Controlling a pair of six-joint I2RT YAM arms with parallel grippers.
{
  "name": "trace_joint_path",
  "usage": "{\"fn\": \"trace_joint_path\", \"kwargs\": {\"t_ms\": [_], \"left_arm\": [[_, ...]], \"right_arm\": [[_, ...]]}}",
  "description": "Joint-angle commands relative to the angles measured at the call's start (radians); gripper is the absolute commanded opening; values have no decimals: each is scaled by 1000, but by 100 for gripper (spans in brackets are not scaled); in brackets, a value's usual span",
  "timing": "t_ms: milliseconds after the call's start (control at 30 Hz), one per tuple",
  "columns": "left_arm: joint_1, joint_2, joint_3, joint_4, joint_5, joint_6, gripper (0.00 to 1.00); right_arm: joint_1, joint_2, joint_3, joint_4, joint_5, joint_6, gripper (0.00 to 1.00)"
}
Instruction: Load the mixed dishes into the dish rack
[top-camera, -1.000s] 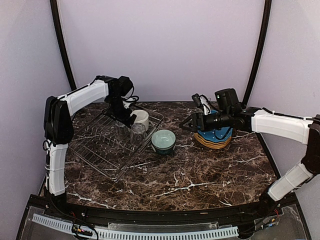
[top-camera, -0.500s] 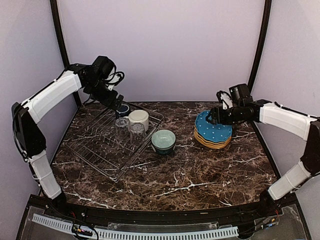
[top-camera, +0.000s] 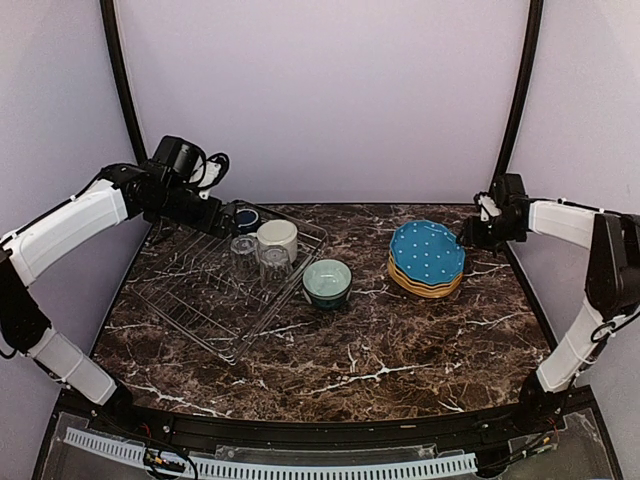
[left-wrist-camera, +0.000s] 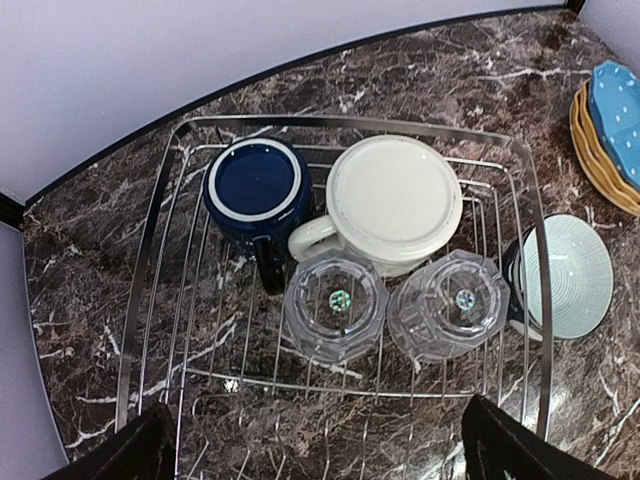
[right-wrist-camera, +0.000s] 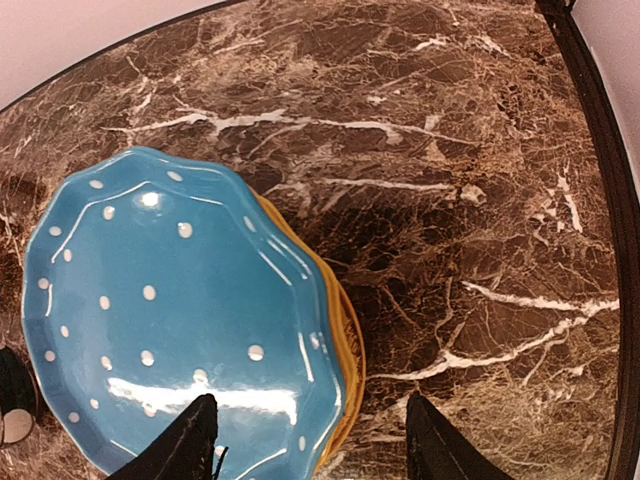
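Note:
The silver wire dish rack (top-camera: 190, 300) (left-wrist-camera: 180, 140) holds an upturned dark blue mug (top-camera: 247, 216) (left-wrist-camera: 256, 186), an upturned cream mug (top-camera: 279, 238) (left-wrist-camera: 393, 200) and two upturned clear ribbed glasses (top-camera: 243, 255) (left-wrist-camera: 335, 305). The pale-teal bowl (top-camera: 327, 281) (left-wrist-camera: 565, 277) stands on the table by the rack's right side. My left gripper (top-camera: 222, 214) (left-wrist-camera: 320, 460) hangs open above the rack's back left, holding nothing. The blue dotted plate (top-camera: 427, 250) (right-wrist-camera: 170, 310) tops a stack over the mustard-yellow plate (right-wrist-camera: 345, 340). My right gripper (top-camera: 468, 237) (right-wrist-camera: 312, 445) is open and straddles the stack's right rim.
The dark marble table (top-camera: 400, 350) ends at a black curved border (right-wrist-camera: 600, 150) just right of the plates. Lilac walls close in the back and sides.
The left arm has drawn back and to the left, off the mugs in the rack. The right arm has pulled from over the plates to their right edge, its jaws a little narrower.

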Motion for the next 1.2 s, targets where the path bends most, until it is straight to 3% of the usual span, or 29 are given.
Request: {"fn": "trace_joint_path", "kwargs": {"t_ms": [0, 667, 1033, 1167], "left_arm": [[5, -82, -59, 126, 38, -48, 99], [5, -48, -71, 115, 71, -33, 99], [5, -37, -75, 110, 77, -40, 99], [5, -37, -74, 111, 82, -40, 99]], "right_arm": [[-34, 56, 31, 1, -90, -44, 57], [-48, 234, 115, 32, -163, -189, 20], [-48, 136, 26, 47, -206, -169, 1], [-48, 93, 0, 42, -229, -153, 0]]}}
